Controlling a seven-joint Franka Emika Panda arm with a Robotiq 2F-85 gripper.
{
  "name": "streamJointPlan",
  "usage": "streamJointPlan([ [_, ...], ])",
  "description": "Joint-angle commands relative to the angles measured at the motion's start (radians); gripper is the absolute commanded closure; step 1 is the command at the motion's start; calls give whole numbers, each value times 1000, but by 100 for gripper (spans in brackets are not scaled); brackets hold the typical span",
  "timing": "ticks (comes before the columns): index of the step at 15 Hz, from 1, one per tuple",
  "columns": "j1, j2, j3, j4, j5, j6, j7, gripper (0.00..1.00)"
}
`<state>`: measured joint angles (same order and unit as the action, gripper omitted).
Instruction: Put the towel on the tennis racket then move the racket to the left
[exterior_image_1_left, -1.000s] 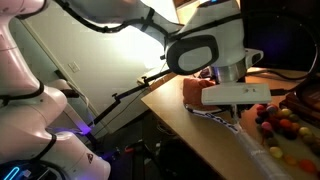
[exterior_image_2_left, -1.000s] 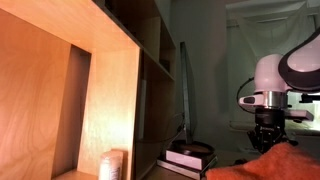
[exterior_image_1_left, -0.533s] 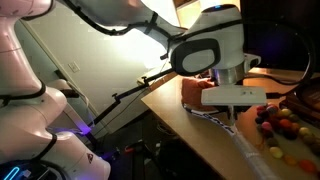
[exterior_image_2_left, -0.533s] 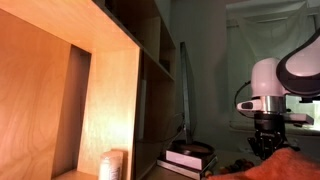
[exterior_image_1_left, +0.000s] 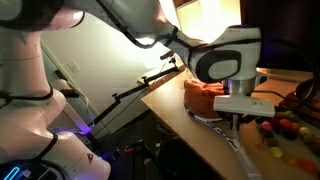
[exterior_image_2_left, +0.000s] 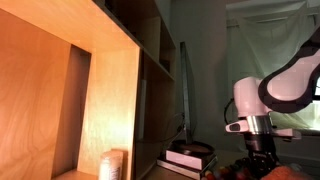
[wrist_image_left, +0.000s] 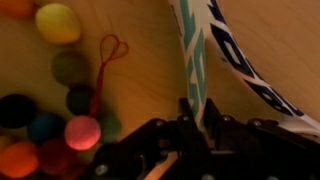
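Because the tennis racket (wrist_image_left: 193, 60) had to be slid sideways with the cloth riding on it, the grip was taken low on the throat, where the white-and-teal frame pieces narrow toward the handle; that thin part fits between the fingers and keeps the arm off the strings. The racket was held low over the wooden table (exterior_image_1_left: 196, 134), running from top centre of the wrist view down to bottom centre. The towel (exterior_image_1_left: 203, 92) sat bunched at mid-frame in an exterior view, apparently over the racket's head end, so the first half of the job looked done and lowering the racket to the table was the step in hand. The pincer (wrist_image_left: 195, 120) was closed almost fully, fingers on either side of the narrow shaft; I judged it clamped on the racket, though exact pad contact was hidden by the dark finger housing. In an exterior view the pincer (exterior_image_1_left: 237, 122) pointed straight down at the table, just right of the towel. Coloured balls (wrist_image_left: 70, 110) and a red cord loop (wrist_image_left: 108, 52) lay at the left of the wrist view, near the racket but not touching it. A quick drag could shed the towel.
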<state>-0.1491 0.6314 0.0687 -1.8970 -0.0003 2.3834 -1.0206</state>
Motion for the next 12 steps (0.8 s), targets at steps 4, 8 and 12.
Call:
streamJointPlan([
  [4,22,140,-18,213,-47,-158,67,89],
  [8,19,148,-6,248,-50,-227,50,56],
  [12,27,142,-8,253,-52,-247,61,28],
])
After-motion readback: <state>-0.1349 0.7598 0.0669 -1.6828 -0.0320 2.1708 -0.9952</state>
